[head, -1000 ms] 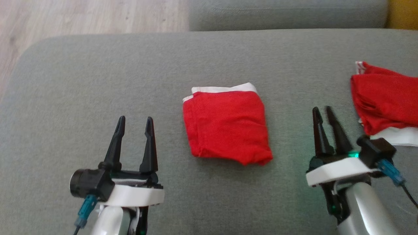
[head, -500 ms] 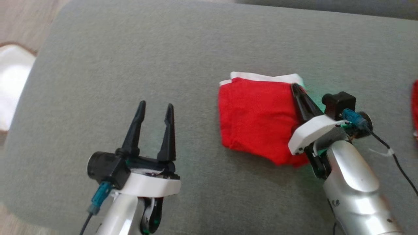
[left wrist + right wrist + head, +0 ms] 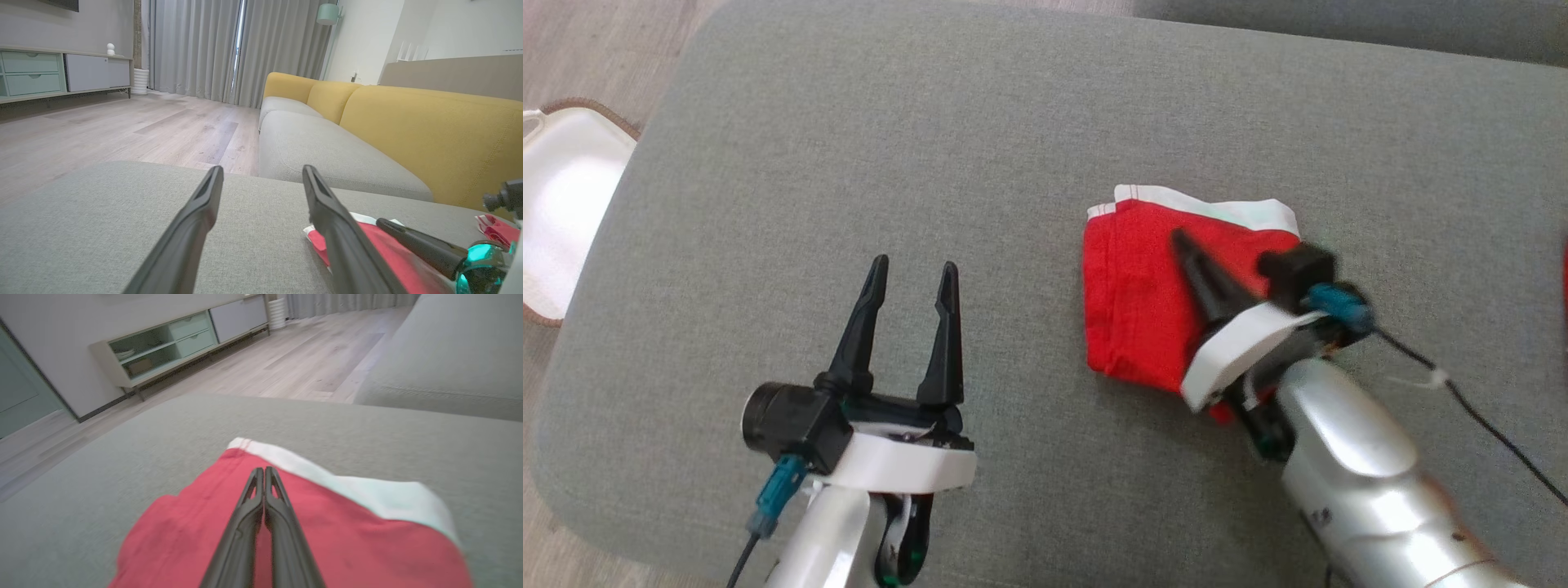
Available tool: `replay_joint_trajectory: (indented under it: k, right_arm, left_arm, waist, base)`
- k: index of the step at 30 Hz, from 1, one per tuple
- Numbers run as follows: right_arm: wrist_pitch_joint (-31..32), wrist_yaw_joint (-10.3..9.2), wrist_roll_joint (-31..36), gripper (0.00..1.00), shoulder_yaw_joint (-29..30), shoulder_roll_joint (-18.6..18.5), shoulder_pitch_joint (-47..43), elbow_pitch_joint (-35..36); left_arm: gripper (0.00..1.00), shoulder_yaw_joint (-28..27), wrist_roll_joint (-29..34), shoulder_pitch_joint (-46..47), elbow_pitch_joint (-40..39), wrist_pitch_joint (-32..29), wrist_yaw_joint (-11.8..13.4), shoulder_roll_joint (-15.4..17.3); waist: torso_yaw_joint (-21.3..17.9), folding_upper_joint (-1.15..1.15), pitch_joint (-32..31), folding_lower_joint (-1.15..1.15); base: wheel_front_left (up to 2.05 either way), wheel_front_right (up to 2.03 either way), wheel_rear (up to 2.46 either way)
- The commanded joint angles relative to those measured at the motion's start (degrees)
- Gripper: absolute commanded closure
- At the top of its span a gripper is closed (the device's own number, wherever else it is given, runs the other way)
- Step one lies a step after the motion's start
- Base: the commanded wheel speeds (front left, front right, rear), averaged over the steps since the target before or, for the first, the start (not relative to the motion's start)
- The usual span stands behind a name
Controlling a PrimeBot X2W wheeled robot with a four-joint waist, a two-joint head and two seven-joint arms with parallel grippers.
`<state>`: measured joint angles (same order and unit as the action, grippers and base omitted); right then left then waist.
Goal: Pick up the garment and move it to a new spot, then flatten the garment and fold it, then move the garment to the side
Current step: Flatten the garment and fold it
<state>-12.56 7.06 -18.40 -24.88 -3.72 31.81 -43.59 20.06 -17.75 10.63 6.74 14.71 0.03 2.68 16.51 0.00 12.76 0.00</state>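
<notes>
Right wrist view: the right gripper (image 3: 261, 470), its two dark fingers pressed together with no cloth seen between them, lies low over the folded red garment (image 3: 184, 522) on the grey cushion (image 3: 122, 457). The garment's white band (image 3: 351, 490) lies on the far side. The left gripper (image 3: 913, 265) hangs open over bare cushion, well to the garment's left. Sliding the fold aside likely calls for flat, even pressure and a slow sweep, lest the layers ruck or spring apart.
</notes>
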Motion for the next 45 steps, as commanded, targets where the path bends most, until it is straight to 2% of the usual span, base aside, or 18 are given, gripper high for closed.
replay_joint_trajectory:
  k: [1,5,11,16,19,23,27,31,36,42,43,44,45]
  right_arm:
    - [0.23,0.43,-1.25,1.0,-2.98,0.84,0.33,1.88]
    - [2.77,0.43,-4.69,1.0,-8.07,0.84,-0.44,0.61]
    - [1.24,0.43,-7.7,1.0,-12.39,0.84,0.88,1.34]
    - [6.84,0.43,-10.18,1.0,-18.27,0.84,0.36,-0.05]
    - [4.77,0.43,-11.07,1.0,-18.16,0.84,1.5,-0.06]
    - [0.66,0.43,-11.18,1.0,-14.66,0.84,3.0,0.12]
    - [-1.44,0.43,-7.95,1.0,-10.15,0.84,3.55,-0.26]
    - [-2.33,0.43,-1.32,1.0,-0.09,0.84,1.76,1.29]
    - [-2.41,0.43,5.48,1.0,12.07,0.84,-6.16,11.22]
    - [-2.42,0.43,6.27,1.0,18.16,0.84,-16.3,20.91]
    - [-2.42,0.43,6.32,0.56,18.7,0.84,-17.49,22.09]
    - [-2.42,0.43,6.52,0.0,19.1,0.84,-18.57,23.33]
    - [-2.43,0.43,6.59,0.0,19.28,0.84,-19.6,24.42]
  left_arm:
    - [0.0,-1.84,-0.35,1.49,-1.85,0.29,0.41,0.2]
    - [0.0,-1.35,-0.24,1.38,-1.68,0.29,0.39,0.2]
    - [0.0,-2.47,0.23,0.84,-1.73,0.29,0.31,0.2]
    - [0.0,-3.36,0.2,0.53,-2.01,0.29,0.43,0.2]
    - [0.0,-3.6,0.72,0.74,-2.87,0.29,0.23,0.2]
    - [0.0,-4.94,1.47,0.7,-3.14,0.29,0.15,0.2]
    - [0.0,-5.73,1.78,0.42,-3.43,0.29,0.09,0.2]
    - [0.0,-6.36,2.1,0.03,-3.54,0.29,-0.05,0.2]
    - [0.0,-6.4,1.79,-0.5,-3.53,0.29,-0.07,0.2]
    - [0.0,-6.4,1.85,-1.65,-2.71,0.29,-0.47,0.2]
    - [0.0,-6.55,1.69,-1.91,-2.65,0.29,-0.49,0.2]
    - [0.0,-6.67,1.61,-2.13,-2.64,0.29,-0.55,0.2]
    - [0.0,-6.78,1.54,-2.33,-2.65,0.29,-0.65,0.2]
  waist:
    - [-0.05,0.0,-0.12,0.0]
    - [0.05,0.0,-0.46,0.0]
    - [-0.09,0.0,-1.36,0.0]
    - [-1.18,0.0,-1.45,0.0]
    - [-2.67,0.0,-1.47,0.0]
    - [-4.95,0.0,-2.15,0.0]
    - [-6.91,0.0,-2.93,0.0]
    - [-9.22,0.0,-3.83,0.0]
    - [-10.99,0.0,-4.77,0.0]
    - [-12.19,0.0,-5.41,0.0]
    - [-12.33,0.0,-5.45,0.0]
    - [-12.42,0.0,-5.49,0.0]
    - [-12.49,0.0,-5.57,0.0]
  base:
    - [0.0,0.0,0.0]
    - [0.0,0.0,0.0]
    - [0.0,0.0,0.0]
    - [0.0,0.0,0.0]
    - [0.0,0.0,0.0]
    - [0.0,0.0,0.0]
    - [0.0,0.0,0.0]
    - [0.0,0.0,0.0]
    - [0.0,0.0,0.0]
    - [0.0,0.0,0.0]
    - [0.0,0.0,0.0]
    - [0.0,0.0,0.0]
    - [0.0,0.0,0.0]
